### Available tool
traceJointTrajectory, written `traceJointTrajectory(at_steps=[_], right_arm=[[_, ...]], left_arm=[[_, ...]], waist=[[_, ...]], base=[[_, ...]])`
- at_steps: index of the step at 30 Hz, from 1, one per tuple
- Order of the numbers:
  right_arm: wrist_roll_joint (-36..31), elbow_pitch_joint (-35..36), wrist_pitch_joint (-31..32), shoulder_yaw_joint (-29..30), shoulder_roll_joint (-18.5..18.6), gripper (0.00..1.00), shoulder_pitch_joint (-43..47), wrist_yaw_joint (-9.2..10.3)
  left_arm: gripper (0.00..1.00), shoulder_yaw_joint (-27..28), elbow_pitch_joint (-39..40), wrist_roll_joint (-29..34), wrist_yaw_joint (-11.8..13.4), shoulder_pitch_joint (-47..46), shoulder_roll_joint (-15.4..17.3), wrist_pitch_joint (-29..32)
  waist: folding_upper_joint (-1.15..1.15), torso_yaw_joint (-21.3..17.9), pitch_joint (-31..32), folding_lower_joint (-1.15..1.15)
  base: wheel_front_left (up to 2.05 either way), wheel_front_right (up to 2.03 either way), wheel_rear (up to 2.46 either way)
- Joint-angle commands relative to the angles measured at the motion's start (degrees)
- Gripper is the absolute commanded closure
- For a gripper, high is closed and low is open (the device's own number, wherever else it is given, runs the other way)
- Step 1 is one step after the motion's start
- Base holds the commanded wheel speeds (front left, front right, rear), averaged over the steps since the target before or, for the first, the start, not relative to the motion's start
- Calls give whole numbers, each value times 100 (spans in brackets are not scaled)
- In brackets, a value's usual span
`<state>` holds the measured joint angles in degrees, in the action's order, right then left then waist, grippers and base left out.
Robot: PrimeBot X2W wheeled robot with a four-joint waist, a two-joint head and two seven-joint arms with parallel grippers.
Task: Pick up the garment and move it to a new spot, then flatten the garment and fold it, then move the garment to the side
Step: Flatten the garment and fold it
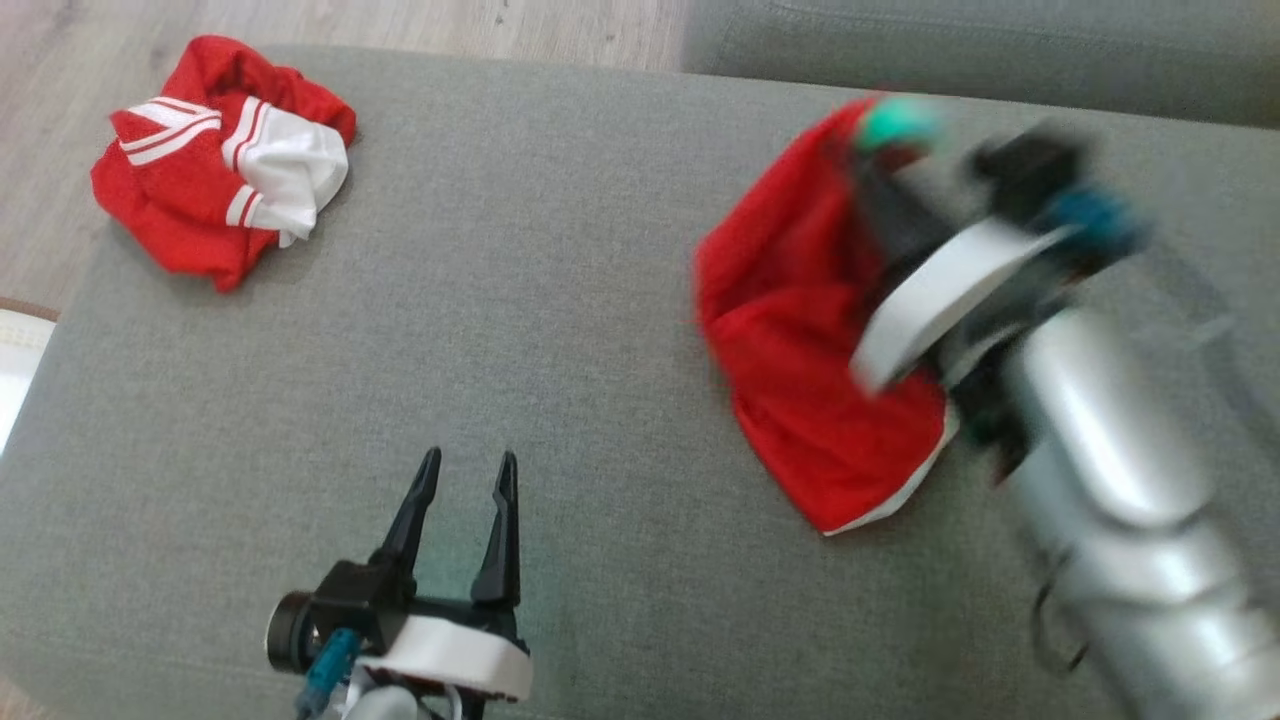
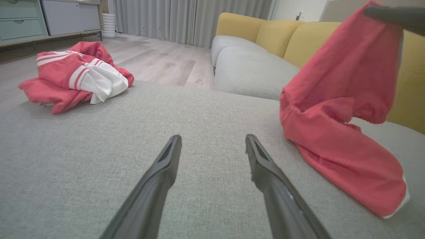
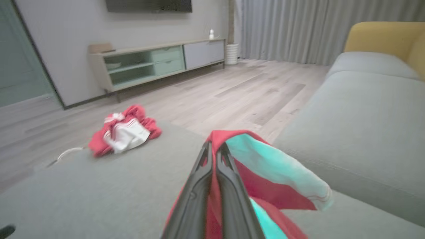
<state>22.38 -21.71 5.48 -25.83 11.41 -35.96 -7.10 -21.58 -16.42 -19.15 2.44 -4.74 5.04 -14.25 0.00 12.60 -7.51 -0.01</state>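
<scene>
A red garment (image 1: 790, 330) with a white hem sits on the right of the grey cushion (image 1: 560, 300). Its upper edge is lifted and its lower part trails on the fabric. My right gripper (image 1: 885, 150), blurred in the head view, is shut on that raised edge; the right wrist view has the closed gripper (image 3: 214, 147) pinching the red garment (image 3: 262, 189). From the left wrist, the garment (image 2: 342, 99) hangs from a dark finger (image 2: 391, 13) at top right. My left gripper (image 1: 468, 462) rests open near the front edge, its jaws (image 2: 213, 139) holding nothing.
A second crumpled red-and-white garment (image 1: 220, 160) lies at the cushion's far left corner (image 2: 76, 76). A grey and yellow sofa (image 2: 252, 66) stands behind the cushion. Wooden floor (image 3: 232, 93) and a low cabinet (image 3: 156, 63) lie beyond.
</scene>
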Motion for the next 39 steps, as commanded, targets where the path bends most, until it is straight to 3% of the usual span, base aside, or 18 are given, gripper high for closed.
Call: traceJointTrajectory(at_steps=[1, 6, 13, 14, 15, 16, 17, 18, 25, 31, 39], right_arm=[[-129, 270, 68, -401, -163, 100, 161, -39], [-297, 258, 130, -1376, -411, 100, 693, -39], [-697, -47, -82, -1943, -567, 100, 934, -39], [-763, -127, -118, -2017, -597, 95, 965, -39], [-811, -207, -151, -2073, -629, 74, 998, -39], [-849, -286, -176, -2125, -659, 36, 1028, -39], [-870, -352, -209, -2157, -687, 13, 1060, -39], [-855, -407, -240, -2174, -714, 0, 1100, -39], [-727, -479, -539, -1974, -807, 0, 1303, -39], [-758, -145, -704, -1178, -830, 0, 1389, -39], [-954, -125, -358, -146, -845, 0, 1365, -39]], left_arm=[[0, 160, 181, 22, 6, -43, 98, -26], [0, 146, 229, 7, 32, -39, 119, -8], [0, 155, 245, -30, 57, -3, 147, -12], [0, 152, 244, -35, 61, -1, 147, -13], [0, 149, 243, -39, 64, -1, 148, -14], [0, 148, 241, -44, 69, -4, 147, -14], [0, 148, 241, -50, 74, -7, 147, -14], [0, 150, 241, -56, 79, -9, 150, -15], [0, 190, 251, -96, 140, 37, 195, -19], [0, 190, 293, -121, 169, 76, 234, -15], [0, 101, 315, -139, 158, 22, 206, 0]], waist=[[0, 10, 21, 1], [0, 85, 25, 1], [0, 123, 23, 1], [0, 125, 24, 1], [0, 127, 23, 1], [0, 128, 24, 1], [0, 126, 25, 1], [0, 123, 29, 1], [0, -3, 107, 1], [0, -127, 183, 1], [0, -43, 75, 1]], base=[[0, 0, 0], [0, 0, 0], [0, 0, 0], [0, 0, 0], [0, 0, 0], [0, 0, 0], [0, 0, 0], [0, 0, 0], [0, 0, 0], [0, 0, 0], [0, 0, 0]])
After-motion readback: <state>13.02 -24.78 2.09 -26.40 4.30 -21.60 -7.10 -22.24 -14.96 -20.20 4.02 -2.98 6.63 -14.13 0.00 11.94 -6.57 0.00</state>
